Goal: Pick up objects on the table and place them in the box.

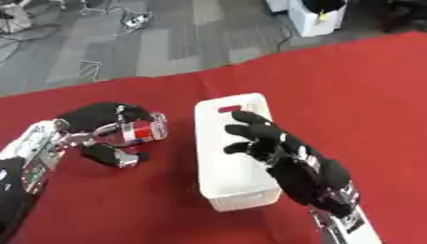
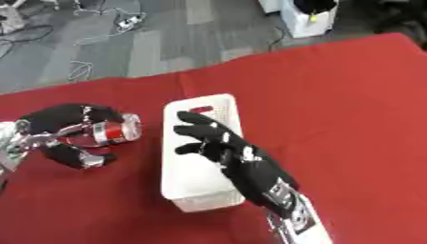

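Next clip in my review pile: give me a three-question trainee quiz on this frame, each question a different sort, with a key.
1. True or false: the left hand is curled round the bottle with a red label.
2. Multiple choice: where is the right hand? A) flat on the red tablecloth; B) fingers spread over the white box; C) holding the bottle.
3. Fill in: the bottle is held to the ____ side of the box, as the robot sees it.

Key
1. True; fingers and thumb wrap it, and it looks lifted off the red tablecloth.
2. B; the fingers are open and hold nothing.
3. Left; it is not yet over the box.
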Robot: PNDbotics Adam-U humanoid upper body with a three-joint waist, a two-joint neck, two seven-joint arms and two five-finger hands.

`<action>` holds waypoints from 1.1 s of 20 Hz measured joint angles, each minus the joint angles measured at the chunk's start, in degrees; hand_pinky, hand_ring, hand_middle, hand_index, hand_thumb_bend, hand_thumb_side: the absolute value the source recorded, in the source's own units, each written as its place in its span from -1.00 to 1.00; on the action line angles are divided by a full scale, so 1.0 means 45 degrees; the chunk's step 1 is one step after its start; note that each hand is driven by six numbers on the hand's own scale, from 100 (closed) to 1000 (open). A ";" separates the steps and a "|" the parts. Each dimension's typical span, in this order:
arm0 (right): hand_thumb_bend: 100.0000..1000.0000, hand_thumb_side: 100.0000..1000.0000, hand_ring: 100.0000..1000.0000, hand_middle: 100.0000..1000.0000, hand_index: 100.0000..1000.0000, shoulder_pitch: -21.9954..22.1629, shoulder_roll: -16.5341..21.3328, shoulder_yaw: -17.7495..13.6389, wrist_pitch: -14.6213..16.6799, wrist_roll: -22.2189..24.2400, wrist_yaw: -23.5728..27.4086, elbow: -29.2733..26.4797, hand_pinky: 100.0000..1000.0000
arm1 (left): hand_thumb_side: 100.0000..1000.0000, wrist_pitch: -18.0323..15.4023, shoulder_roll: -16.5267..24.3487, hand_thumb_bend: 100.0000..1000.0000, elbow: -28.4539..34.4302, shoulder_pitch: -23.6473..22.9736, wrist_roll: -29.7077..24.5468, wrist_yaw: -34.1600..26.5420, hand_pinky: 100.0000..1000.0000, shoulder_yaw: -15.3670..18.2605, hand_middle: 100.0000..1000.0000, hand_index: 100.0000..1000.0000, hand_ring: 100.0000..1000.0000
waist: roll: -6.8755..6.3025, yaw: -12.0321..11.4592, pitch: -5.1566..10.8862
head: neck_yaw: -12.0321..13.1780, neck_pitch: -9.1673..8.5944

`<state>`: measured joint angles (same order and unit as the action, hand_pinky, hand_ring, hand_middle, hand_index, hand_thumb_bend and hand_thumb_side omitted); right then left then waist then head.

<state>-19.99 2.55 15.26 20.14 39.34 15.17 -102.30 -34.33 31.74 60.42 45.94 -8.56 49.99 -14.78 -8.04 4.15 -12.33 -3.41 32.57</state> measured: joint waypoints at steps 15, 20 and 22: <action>-0.13 1.00 0.93 1.00 0.85 -0.0401 -0.0008 0.0052 0.0058 0.0165 0.0056 0.0016 0.68 | 0.52 0.0252 0.0238 -0.34 -0.0458 0.0256 0.0259 0.0193 0.27 0.0345 0.57 0.80 0.49 | 0.0006 0.0527 -0.0171 | 0.0455 -0.0887; -0.13 1.00 0.94 1.00 0.85 -0.0536 -0.0013 0.0085 0.0129 0.0235 0.0076 0.0102 0.69 | 0.52 0.0228 0.0274 -0.34 -0.0571 0.0349 0.0448 0.0352 0.27 0.0416 0.57 0.80 0.49 | 0.0047 0.0780 -0.0264 | 0.0600 -0.1308; -0.12 1.00 0.94 1.00 0.85 -0.0580 -0.0013 0.0085 0.0152 0.0255 0.0076 0.0157 0.69 | 0.51 0.0221 0.0348 -0.34 -0.0599 0.0350 0.0477 0.0396 0.27 0.0441 0.57 0.80 0.49 | 0.0064 0.0846 -0.0347 | 0.0646 -0.1449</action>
<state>-22.60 2.49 15.64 20.83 40.49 15.51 -101.59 -33.34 33.31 57.72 47.52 -6.42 51.77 -12.79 -7.76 7.95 -13.89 -0.51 26.05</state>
